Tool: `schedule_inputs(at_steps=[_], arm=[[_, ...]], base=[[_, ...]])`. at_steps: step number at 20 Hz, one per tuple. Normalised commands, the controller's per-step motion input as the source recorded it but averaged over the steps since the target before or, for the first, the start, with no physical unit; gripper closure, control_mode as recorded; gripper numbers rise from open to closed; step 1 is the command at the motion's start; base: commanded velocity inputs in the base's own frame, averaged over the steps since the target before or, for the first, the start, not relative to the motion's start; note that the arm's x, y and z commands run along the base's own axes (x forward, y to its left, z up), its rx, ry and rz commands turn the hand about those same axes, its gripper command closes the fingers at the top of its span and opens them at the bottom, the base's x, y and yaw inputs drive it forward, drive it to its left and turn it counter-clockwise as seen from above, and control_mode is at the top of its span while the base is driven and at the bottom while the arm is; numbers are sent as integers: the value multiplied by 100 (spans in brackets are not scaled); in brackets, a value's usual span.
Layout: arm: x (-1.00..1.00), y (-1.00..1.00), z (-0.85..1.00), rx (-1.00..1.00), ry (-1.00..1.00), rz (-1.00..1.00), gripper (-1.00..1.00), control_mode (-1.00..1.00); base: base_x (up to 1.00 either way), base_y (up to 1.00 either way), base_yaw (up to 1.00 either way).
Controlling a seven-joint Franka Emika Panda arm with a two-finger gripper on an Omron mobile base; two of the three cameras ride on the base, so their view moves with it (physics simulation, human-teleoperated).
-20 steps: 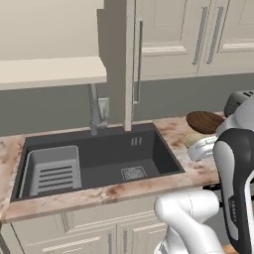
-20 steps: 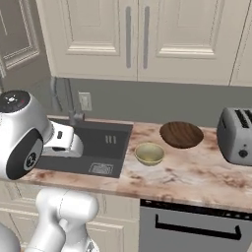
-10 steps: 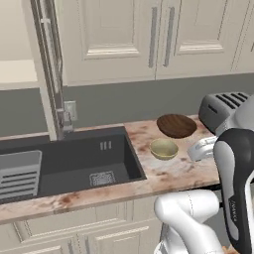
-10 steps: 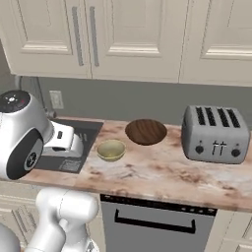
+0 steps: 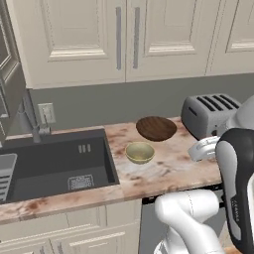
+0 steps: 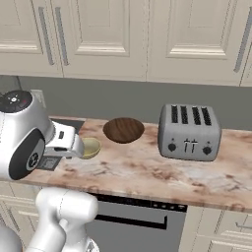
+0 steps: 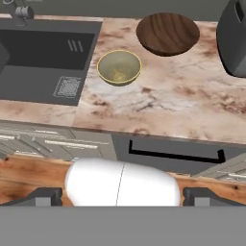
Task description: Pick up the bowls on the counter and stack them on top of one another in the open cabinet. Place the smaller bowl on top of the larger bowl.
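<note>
The larger bowl (image 5: 156, 128) (image 6: 123, 129) (image 7: 167, 33), wide and dark brown, sits on the marbled counter (image 5: 163, 173) (image 7: 182, 101) near the back wall. Just in front of it to the left stands the smaller bowl (image 5: 140, 152) (image 7: 119, 67), pale olive-tan and empty, close to the sink; in the right base view my hand partly covers this bowl (image 6: 92, 146). My gripper (image 7: 123, 196) is open and empty, its fingertips (image 7: 45, 196) wide apart. It hovers in front of the counter's front edge, well short of both bowls. The open cabinet's shelf is out of view.
A silver four-slot toaster (image 5: 208, 114) (image 6: 189, 132) stands right of the brown bowl. A dark sink (image 5: 54, 163) (image 7: 43, 53) with a faucet (image 5: 32, 119) lies to the left. Closed bar-handled wall cabinets (image 5: 126, 37) hang above. An appliance handle (image 7: 175, 154) runs below the counter.
The base has driven to the right, so the whole scene slid left: the sink moved aside and the toaster came in. The bowls stay put on the counter. The gripper stays open.
</note>
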Motion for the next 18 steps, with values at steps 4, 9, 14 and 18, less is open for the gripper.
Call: schedule_inputs(at_steps=[4,9,14,18], arm=[[0,0,0,0,0,0,-100,100],[0,0,0,0,0,0,-100,100],[5,0,0,0,0,0,-100,-100],[0,0,0,0,0,0,-100,-100]], base=[[29,-1,0],[61,4,0],[21,5,0],[0,0,0]])
